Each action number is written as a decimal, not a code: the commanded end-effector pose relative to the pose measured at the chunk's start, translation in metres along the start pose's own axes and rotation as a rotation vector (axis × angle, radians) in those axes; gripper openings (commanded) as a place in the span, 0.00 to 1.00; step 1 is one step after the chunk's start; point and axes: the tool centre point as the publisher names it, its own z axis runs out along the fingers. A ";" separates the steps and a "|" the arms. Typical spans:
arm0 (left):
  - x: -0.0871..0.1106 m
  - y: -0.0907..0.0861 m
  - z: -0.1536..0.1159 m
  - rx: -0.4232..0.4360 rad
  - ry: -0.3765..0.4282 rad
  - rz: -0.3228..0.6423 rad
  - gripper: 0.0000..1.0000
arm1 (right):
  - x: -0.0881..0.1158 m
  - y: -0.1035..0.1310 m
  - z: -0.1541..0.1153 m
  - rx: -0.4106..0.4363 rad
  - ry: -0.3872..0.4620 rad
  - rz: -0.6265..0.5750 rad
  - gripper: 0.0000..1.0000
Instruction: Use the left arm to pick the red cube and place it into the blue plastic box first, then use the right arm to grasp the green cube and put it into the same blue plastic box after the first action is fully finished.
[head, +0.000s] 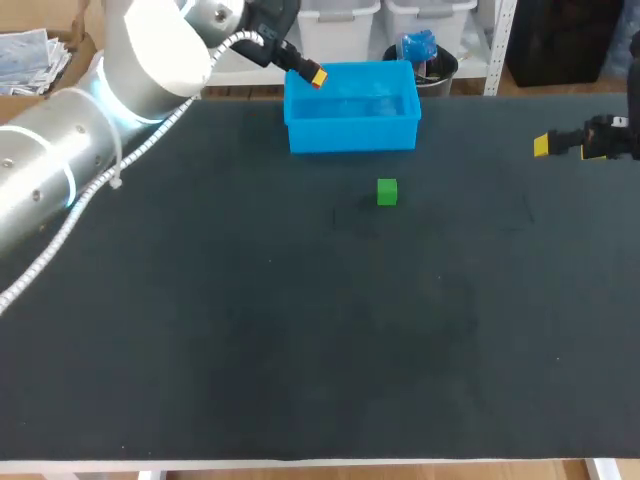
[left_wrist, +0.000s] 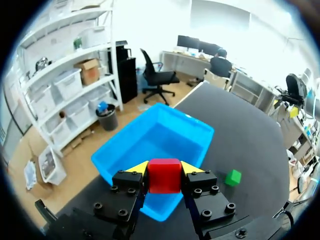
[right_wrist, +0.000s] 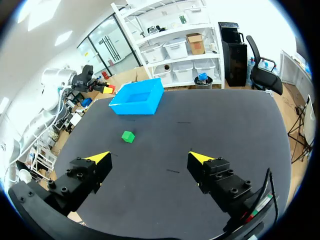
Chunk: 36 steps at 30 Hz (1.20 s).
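Red cube: you've got it clamped in the left pincer, one yellow tip pressed on each side, clear of the bench. Plain glossy red, softly rounded edges and corners, no markings that show. It's a cube, so no long axis; in the left wrist view one flat face looks back at the camera and the top edge sits level between the fingers. In the head view it hangs over the left end of the blue plastic box, barely visible past the fingertip.

Box: bright blue, rectangular, open side up, nothing inside it that you can see. Long axis runs side to side, along the bench's far edge.

Green cube: sits flat on the bench, nearer you than the box, apart from it, touched by nothing.

Right pincer: released, fingers spread wide, nothing between them. In the head view it's at the bench's right edge, well apart from both cubes and the box.

Count: one red cube, one green cube, one blue box, two pincers.
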 end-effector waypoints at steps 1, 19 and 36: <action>-0.008 0.013 0.021 0.029 0.025 -0.006 0.00 | 0.000 0.000 0.001 0.001 0.001 0.000 1.00; 0.008 0.017 0.047 0.004 0.119 -0.041 0.00 | 0.000 0.000 0.001 0.001 0.001 0.000 1.00; 0.001 0.014 0.048 0.008 0.142 -0.024 1.00 | 0.000 0.000 0.001 0.001 0.001 0.000 1.00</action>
